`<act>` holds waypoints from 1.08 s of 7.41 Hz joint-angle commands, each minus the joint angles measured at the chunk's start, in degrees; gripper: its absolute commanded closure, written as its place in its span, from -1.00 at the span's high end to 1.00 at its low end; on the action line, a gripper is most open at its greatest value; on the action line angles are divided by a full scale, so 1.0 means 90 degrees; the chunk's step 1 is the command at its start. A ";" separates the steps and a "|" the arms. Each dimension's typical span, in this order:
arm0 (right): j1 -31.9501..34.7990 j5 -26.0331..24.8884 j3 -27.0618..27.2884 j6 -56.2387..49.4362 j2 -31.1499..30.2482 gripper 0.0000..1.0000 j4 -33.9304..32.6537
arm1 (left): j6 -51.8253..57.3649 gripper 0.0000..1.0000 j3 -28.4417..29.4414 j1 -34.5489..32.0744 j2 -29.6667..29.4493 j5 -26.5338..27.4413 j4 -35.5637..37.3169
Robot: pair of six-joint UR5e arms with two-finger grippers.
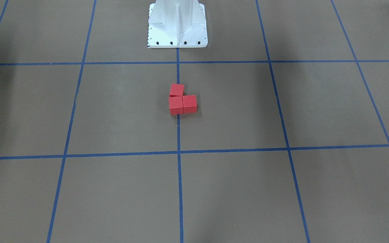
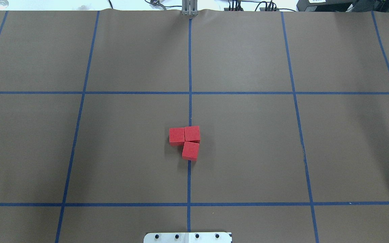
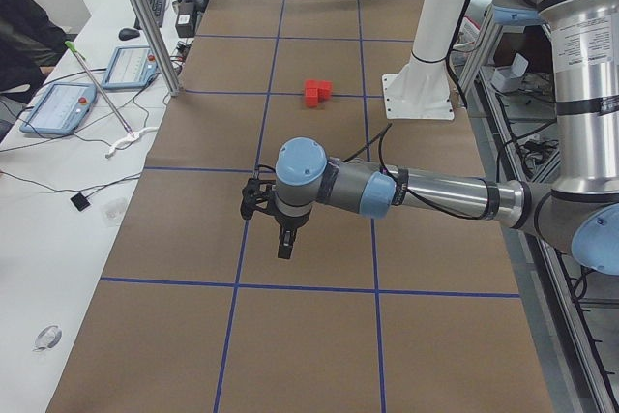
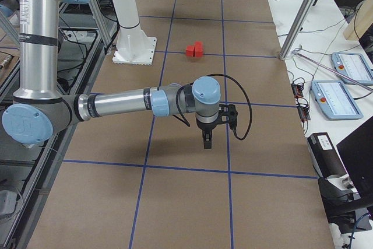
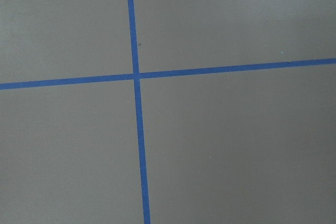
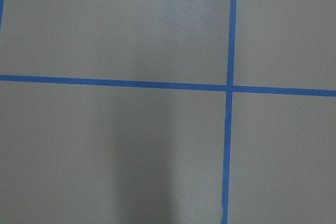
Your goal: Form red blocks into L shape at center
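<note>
**Table** (image 2: 248, 152): brown sheet ruled into large squares by blue tape (image 2: 190, 67). In the overhead view its far edge runs along the top, with cables behind it. On the robot's side sits one white base plate (image 1: 177, 37), centred on the middle tape line. In the side views the operators' long edge meets a white bench carrying two control tablets (image 4: 351, 65), and aluminium posts stand at that edge.

**Red blocks** (image 2: 186, 141), count three.
- They form an L in the middle row of squares, straddling the centre tape line.
- The corner cube (image 2: 192, 133) lies on the line. A second cube (image 2: 176, 136) touches it on the robot's left. The third (image 2: 190, 151) touches it on the side toward the base plate and sits slightly skewed.
- The group stands well apart from every table edge, from the base plate and from both arms, with brown sheet on all sides.

**Arms**, count two, each stretched low and level over the table.

**Left pincer** (image 3: 286, 239): points down above the table toward the robot's left end. The blocks (image 3: 317, 92) lie well beyond it along the table. It appears only in a side view, so I cannot tell how wide its fingers are.

**Right pincer** (image 4: 207, 141): points down above the table toward the robot's right end. The blocks (image 4: 194, 49) lie well beyond it. Its spread likewise cannot be told.

**Wrist views**: each shows brown sheet and one tape crossing.
</note>
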 commanded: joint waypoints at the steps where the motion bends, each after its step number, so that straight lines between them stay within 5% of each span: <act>1: -0.0003 0.0046 0.0073 0.0001 -0.0041 0.98 0.0012 | 0.0001 1.00 -0.0083 -0.0052 0.0013 0.0003 -0.0007; 8: -0.0218 -0.0119 0.0093 -0.0107 -0.0148 0.98 -0.0027 | 0.0011 1.00 -0.0093 -0.0042 0.0004 0.0110 -0.0016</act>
